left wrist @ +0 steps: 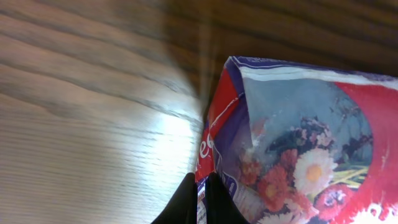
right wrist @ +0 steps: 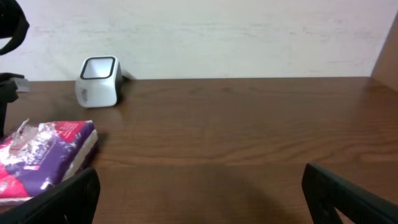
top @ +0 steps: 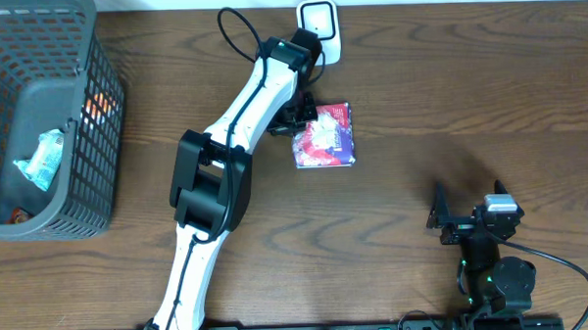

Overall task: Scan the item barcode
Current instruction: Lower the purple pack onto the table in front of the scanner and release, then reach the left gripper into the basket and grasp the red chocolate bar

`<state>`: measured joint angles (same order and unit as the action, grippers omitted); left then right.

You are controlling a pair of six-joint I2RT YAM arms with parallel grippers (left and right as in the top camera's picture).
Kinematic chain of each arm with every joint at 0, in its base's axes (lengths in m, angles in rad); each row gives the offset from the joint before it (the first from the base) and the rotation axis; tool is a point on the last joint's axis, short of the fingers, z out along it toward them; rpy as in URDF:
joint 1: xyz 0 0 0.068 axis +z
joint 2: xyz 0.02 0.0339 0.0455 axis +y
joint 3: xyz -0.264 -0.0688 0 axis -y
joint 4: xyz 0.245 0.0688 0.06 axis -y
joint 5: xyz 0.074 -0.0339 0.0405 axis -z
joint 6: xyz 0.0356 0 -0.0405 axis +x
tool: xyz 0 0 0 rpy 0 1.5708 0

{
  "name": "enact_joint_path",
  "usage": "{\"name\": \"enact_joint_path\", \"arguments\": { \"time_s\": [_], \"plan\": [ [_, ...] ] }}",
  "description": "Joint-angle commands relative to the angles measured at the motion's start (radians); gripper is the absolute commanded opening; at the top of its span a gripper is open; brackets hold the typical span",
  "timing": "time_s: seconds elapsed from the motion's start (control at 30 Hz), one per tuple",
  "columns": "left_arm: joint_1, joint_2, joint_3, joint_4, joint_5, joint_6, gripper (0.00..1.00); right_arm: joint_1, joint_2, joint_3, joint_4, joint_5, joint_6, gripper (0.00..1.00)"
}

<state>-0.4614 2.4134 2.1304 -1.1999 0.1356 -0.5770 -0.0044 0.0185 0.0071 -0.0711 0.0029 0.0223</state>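
Note:
The item is a flat red and purple pack with a flower print (top: 324, 136), lying on the table near the back middle. My left gripper (top: 302, 114) is shut on the pack's left edge; in the left wrist view its dark fingertips (left wrist: 202, 199) pinch the pack's thin seam (left wrist: 202, 155). No barcode shows on the pack. A white scanner (top: 319, 23) stands just behind it, also seen as a small white box (right wrist: 98, 81) in the right wrist view. My right gripper (top: 469, 206) rests at the front right, open and empty, far from the pack (right wrist: 43, 158).
A dark grey mesh basket (top: 87, 143) at the far left holds a teal packet (top: 41, 159) and an orange item. The left arm stretches diagonally from the front edge to the pack. A pale wall runs behind the table.

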Motion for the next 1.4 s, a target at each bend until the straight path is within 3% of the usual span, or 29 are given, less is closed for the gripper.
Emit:
{"name": "enact_joint_path", "arguments": {
  "time_s": [0.0, 0.33, 0.47, 0.6, 0.67, 1.0, 1.37],
  "plan": [
    [0.003, 0.008, 0.014, -0.008, 0.063, -0.014, 0.07, -0.002, -0.003, -0.002, -0.004, -0.002, 0.014, 0.99],
    [0.043, -0.125, 0.043, -0.018, 0.062, 0.064, 0.09, -0.002, -0.003, -0.002, -0.004, -0.002, 0.014, 0.99],
    [0.078, -0.227, 0.043, -0.018, 0.055, 0.095, 0.30, -0.002, -0.003, -0.002, -0.004, -0.002, 0.014, 0.99],
    [0.125, -0.341, 0.043, 0.002, 0.055, 0.096, 0.69, -0.002, -0.003, -0.002, -0.004, -0.002, 0.014, 0.99],
    [0.158, -0.410, 0.043, 0.018, 0.055, 0.112, 0.81, -0.002, -0.003, -0.002, -0.004, -0.002, 0.014, 0.99],
    [0.368, -0.664, 0.043, 0.119, -0.034, 0.139, 0.98, -0.002, -0.003, -0.002, -0.004, -0.002, 0.014, 0.99],
    [0.745, -0.752, 0.042, 0.218, -0.047, 0.138, 0.98, -0.002, -0.003, -0.002, -0.004, -0.002, 0.014, 0.99]
  ]
}}
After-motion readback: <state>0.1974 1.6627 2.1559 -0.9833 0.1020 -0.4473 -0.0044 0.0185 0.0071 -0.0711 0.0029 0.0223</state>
